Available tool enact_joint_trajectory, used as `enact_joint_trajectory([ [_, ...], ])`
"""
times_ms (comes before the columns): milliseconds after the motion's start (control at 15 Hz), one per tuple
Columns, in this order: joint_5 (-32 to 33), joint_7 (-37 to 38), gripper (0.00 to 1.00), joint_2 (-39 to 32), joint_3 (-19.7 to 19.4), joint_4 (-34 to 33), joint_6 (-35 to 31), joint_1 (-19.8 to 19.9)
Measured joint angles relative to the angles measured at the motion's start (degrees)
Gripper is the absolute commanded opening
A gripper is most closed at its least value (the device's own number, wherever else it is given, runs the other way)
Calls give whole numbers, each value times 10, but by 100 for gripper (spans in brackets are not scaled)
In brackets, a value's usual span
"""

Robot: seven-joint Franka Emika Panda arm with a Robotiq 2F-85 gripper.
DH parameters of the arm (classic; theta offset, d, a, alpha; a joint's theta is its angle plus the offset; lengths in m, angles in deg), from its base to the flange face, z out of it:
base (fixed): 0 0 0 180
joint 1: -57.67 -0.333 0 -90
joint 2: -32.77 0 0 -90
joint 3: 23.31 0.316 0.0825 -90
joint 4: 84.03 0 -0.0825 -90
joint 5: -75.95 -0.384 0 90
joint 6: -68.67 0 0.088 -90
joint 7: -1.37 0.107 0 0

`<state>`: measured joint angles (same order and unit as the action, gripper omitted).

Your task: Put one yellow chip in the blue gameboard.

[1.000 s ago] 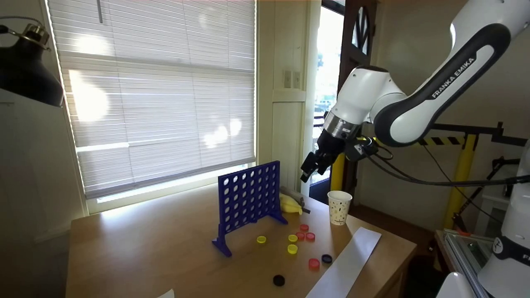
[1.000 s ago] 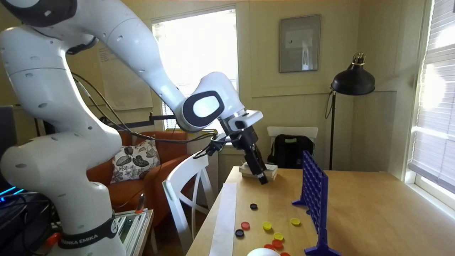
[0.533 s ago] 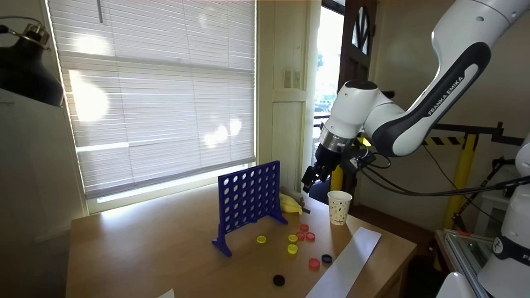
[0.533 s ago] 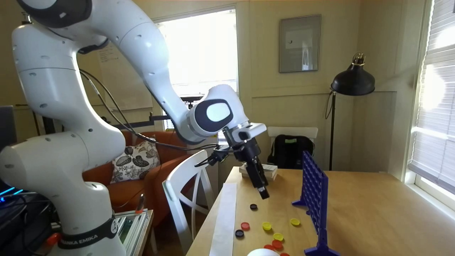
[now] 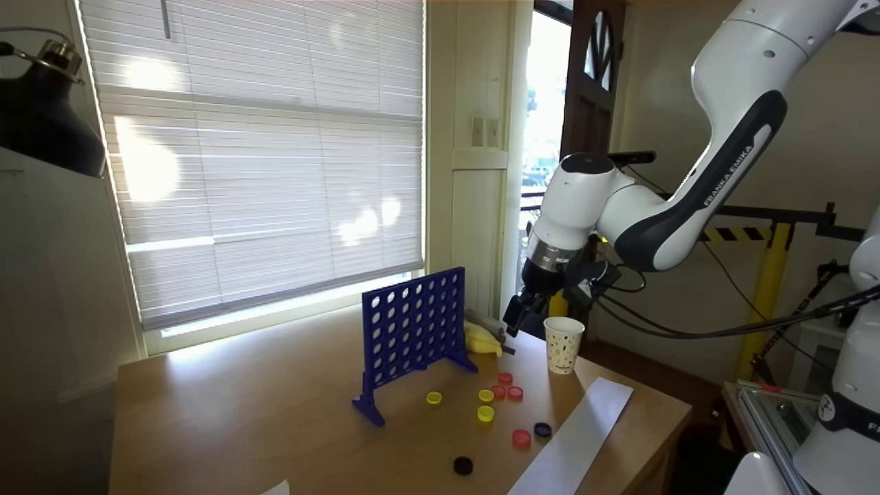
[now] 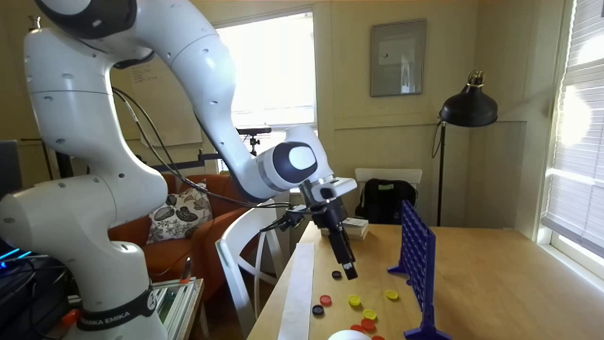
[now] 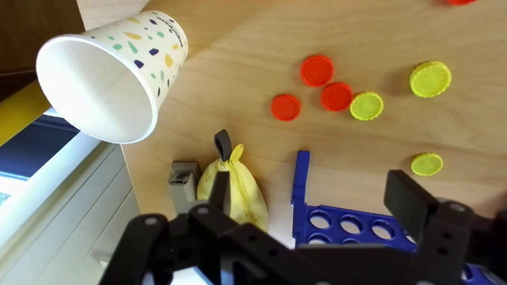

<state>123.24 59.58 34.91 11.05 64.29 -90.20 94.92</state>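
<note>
In the wrist view, the gripper [image 7: 311, 189] is released, its two fingers [image 7: 408, 198] spread wide apart. Three yellow chips [image 7: 430, 79] lie on the wooden table [image 7: 245, 43], one of them touching a red chip [image 7: 336, 96]. A yellow zippered pouch [image 7: 246, 194] lies beside the blue gameboard [image 7: 366, 226]. In an exterior view, the gameboard stands upright, with all three yellow chips on the table to one side of it; a speckled paper cup [image 5: 564, 347] stands upright near the table edge. In an exterior view, the gripper is tilted above the table, apart from the gameboard; a white strip [image 6: 297, 293] runs along the table's edge.
</note>
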Motion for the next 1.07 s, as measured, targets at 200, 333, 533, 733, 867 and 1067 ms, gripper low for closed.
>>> enact_joint_trajectory([
  [200,1,0,100,-2,0,-2,0,0],
  [333,0,1,100,-2,0,-2,0,0],
  [533,1,3,100,-13,-4,0,0,1],
  [733,1,3,100,-40,-6,-1,-1,1],
  [867,5,3,100,-60,-9,-3,-4,1],
  [1067,17,4,100,-92,-20,-7,-26,1],
])
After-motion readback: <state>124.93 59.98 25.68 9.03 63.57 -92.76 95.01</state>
